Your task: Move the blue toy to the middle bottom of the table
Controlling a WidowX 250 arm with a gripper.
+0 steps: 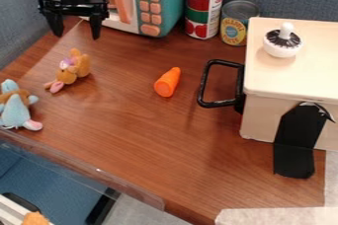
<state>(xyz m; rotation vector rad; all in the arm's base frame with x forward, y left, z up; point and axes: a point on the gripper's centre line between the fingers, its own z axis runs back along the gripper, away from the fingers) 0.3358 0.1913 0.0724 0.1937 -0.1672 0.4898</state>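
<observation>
Blue toy point(15, 112) lies near the left edge of the table point(132, 130); the spread pincer point(76, 27) should centre over its body, descend straight, then squeeze gently.

We count two soft toys, one blue toy point(15, 110) and one orange-brown toy point(80, 66), and two cans, one taller can point(203, 10) and one shorter can point(238, 22). We tally one each of toy carrot point(167, 82), toy microwave point(162, 3), cream box point(263, 115), white-and-black knob point(282, 45), black handle point(204, 83) and wooden table point(135, 132).

Carrot point(167, 82) between leftmost toy point(15, 110) and box point(261, 113)
</observation>
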